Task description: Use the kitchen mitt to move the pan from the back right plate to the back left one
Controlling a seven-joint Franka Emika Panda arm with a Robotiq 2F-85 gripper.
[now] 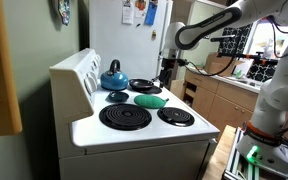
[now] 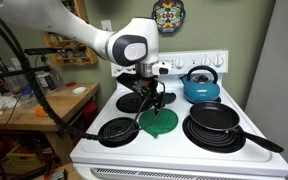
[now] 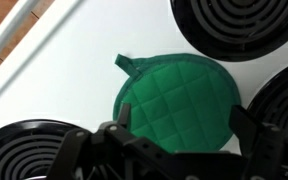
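The kitchen mitt lies flat at the middle of the stovetop, among four burners. In an exterior view the large coil and a smaller coil lie side by side nearest the camera. The mitt is just behind them, and the pan sits behind the mitt on its own burner. A small dish lies to the picture's left of the mitt, with the kettle just behind it, by the control panel. The pincer hangs well above the mitt's far edge.
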